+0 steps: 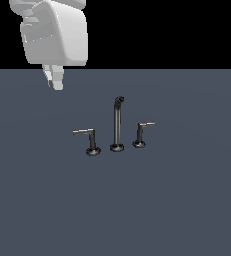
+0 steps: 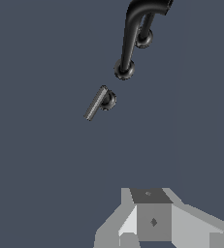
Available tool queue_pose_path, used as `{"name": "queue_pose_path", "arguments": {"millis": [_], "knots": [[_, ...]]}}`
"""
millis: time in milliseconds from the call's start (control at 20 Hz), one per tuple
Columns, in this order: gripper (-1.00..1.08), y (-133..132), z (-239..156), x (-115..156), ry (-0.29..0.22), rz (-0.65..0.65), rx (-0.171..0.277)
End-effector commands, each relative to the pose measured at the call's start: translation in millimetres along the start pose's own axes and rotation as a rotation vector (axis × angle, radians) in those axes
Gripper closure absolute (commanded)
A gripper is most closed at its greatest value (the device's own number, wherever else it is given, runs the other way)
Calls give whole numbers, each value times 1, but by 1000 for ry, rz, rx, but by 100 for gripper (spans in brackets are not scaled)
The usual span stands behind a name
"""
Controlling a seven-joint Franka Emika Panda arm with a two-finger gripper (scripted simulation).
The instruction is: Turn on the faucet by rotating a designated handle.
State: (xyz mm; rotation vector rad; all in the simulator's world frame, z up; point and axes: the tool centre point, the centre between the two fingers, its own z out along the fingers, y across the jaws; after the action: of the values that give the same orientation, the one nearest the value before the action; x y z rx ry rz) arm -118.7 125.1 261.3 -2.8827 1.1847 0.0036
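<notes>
The faucet (image 1: 117,125) stands near the middle of the dark surface (image 1: 187,200) as 3 separate pieces in a row: a tall thin spout (image 1: 117,122) with a bent tip in the middle, and 1 lever handle on each side. The handle to turn (image 1: 89,140) is the larger one, on the exterior view's left of the spout; its long light-grey lever (image 1: 82,132) runs level from the top of a dark post on a round base. The wrist view shows the same lever (image 2: 95,103) from above, with the spout (image 2: 133,34) just beyond it.

It looks like rigid metal fixed to the surface, so it should swing only about its post and not lift or bend. The smooth, thin lever may slip under a poor contact. The best place to push or grip is probably near the lever's free end, far from the post, where least force is needed.

The pincer (image 1: 55,80) hangs high, well apart from the faucet, towards the exterior view's left. Whether its tips are apart or together I cannot tell from either view.

The spout stands just beside the handle and could block a swing towards it. The smaller handle (image 1: 142,134) is beyond the spout, out of the way.
</notes>
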Motion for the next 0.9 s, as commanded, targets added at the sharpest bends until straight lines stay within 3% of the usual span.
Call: {"name": "queue_pose_path", "arguments": {"millis": [0, 850], "knots": [[108, -10, 13, 5, 0, 45, 1], [108, -62, 98, 49, 9, 324, -8]]}}
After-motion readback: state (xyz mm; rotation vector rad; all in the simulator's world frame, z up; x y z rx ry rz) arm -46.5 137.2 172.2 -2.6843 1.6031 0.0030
